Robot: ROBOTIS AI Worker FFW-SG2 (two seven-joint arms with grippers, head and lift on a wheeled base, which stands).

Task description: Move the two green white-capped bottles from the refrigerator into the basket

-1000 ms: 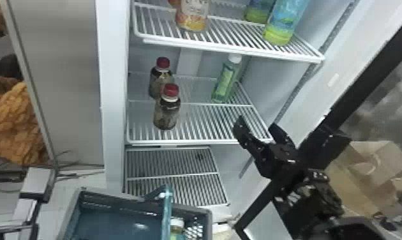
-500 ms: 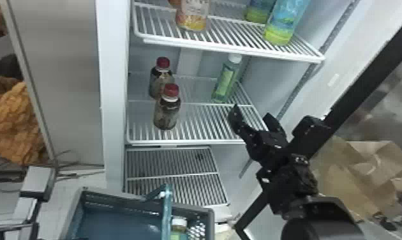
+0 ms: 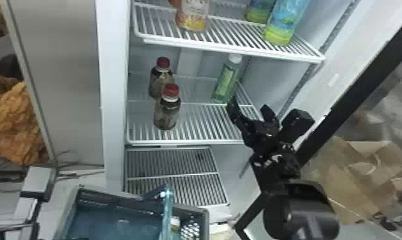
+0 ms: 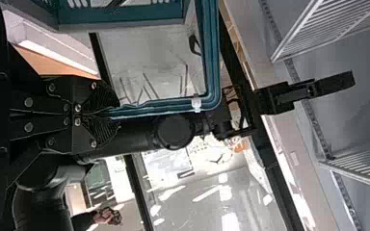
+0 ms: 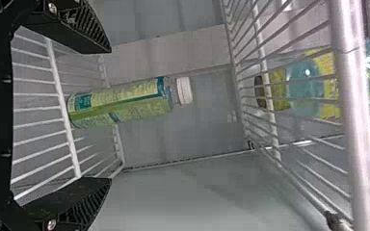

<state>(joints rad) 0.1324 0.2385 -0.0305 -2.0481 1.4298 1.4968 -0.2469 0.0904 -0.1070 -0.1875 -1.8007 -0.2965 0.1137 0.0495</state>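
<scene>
In the head view my right gripper (image 3: 249, 110) stands open at the middle shelf's right front, just short of the green white-capped bottle (image 3: 225, 80), upright farther back. In the right wrist view that bottle (image 5: 125, 103) lies beyond the right gripper (image 5: 109, 114), in line with the gap between its spread fingers, not gripped. The basket (image 3: 120, 204) is at the bottom of the head view, with a white-capped bottle (image 3: 175, 223) inside, partly behind the handle. My left gripper (image 4: 110, 113) is shut on the basket's handle (image 4: 161, 105) in the left wrist view.
Two red-capped dark bottles (image 3: 167, 111) stand left on the same shelf. Above, a wire shelf (image 3: 232, 48) carries an orange-labelled bottle (image 3: 193, 16) and blue-green bottles (image 3: 281, 25). The refrigerator's door edge (image 3: 347, 99) slants along the right arm's right side.
My right gripper has moved farther into the refrigerator and slightly left, nearer the green bottle. The basket has hardly moved. The bottle on the shelf has stayed put.
</scene>
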